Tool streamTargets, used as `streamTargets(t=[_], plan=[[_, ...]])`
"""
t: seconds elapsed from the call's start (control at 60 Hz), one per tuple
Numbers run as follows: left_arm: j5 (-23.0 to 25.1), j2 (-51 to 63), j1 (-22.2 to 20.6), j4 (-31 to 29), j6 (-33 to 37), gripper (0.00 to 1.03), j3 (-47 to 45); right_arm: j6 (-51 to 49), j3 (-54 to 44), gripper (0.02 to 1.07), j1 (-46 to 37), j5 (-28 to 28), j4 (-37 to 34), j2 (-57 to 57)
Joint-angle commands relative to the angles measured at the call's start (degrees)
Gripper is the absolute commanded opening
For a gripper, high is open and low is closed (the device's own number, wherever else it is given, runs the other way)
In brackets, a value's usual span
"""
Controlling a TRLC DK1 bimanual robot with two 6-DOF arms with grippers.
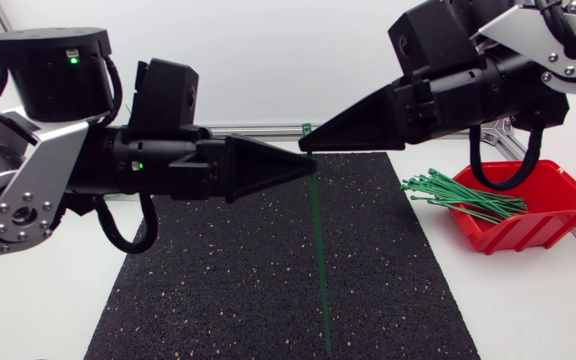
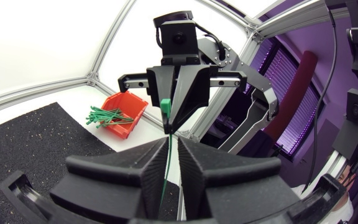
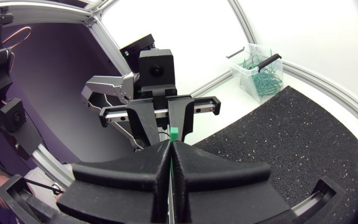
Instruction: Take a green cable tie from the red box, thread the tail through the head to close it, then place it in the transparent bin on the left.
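The green cable tie (image 1: 318, 240) is pinched near its head by both end effectors at once. In the head view it runs as one thin straight line, its square head toward 12 o'clock just past the two fingertips and its long tail toward 6 o'clock, across the black speckled mat (image 1: 218, 290). The left end effector (image 1: 308, 166) comes in from 9 o'clock with its wedge fingers pressed together on the strap. The left wrist view shows the green strip running up through the narrow seam between them. The right end effector (image 1: 306, 148) comes in from about 2 o'clock and meets the left one tip to tip. Its fingers are likewise closed on the tie, with the head standing just beyond their tips in the right wrist view. At about 3 o'clock from the mat, on the white bench (image 1: 48, 320), sits the red box (image 1: 538, 225). It holds a bundle of spare green ties (image 1: 463, 195) whose ends fan out over its rim toward the mat. The transparent bin (image 3: 241, 71) shows only in the right wrist view, at roughly 1 o'clock ahead of the right end effector and beyond the mat's far corner. It stands on the bench and has green ties lying inside it.
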Motion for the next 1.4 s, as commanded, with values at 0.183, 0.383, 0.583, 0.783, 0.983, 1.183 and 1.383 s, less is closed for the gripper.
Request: streamTargets(t=[0.183, 0.383, 0.583, 0.783, 0.983, 1.183, 1.383], plan=[[0.6, -0.6, 0.6, 1.4, -2.3, 0.04, -1.5, 1.5, -1.4, 0.08, -0.2, -0.8, 1.0, -1.0], [0.7, -0.6, 0.8, 0.8, -2.3, 0.04, -1.4, 1.5, -1.6, 0.08, -0.2, -0.7, 1.6, -1.3], [0.8, -1.0, 1.9, 0.4, -2.2, 0.04, -1.8, 1.6, -2.3, 0.3, -1.6, -0.2, 2.6, -2.5], [2.0, -1.8, 3.7, -0.5, -2.2, 0.04, -1.4, 1.3, -3.8, 0.39, -4.0, -0.1, 3.5, -3.3], [2.1, -1.6, 3.9, -1.0, -2.3, 0.04, -0.2, 1.0, -5.4, 0.39, -1.9, -0.1, 5.0, -2.0], [2.5, -1.6, 4.6, -1.3, -2.7, 0.04, 0.4, 0.2, -6.6, 0.38, 1.0, 0.7, 5.6, -0.5], [2.7, -1.8, 5.4, -1.3, -3.1, 0.04, 0.8, 0.1, -7.0, 0.34, 2.4, 1.7, 6.1, -0.1]])
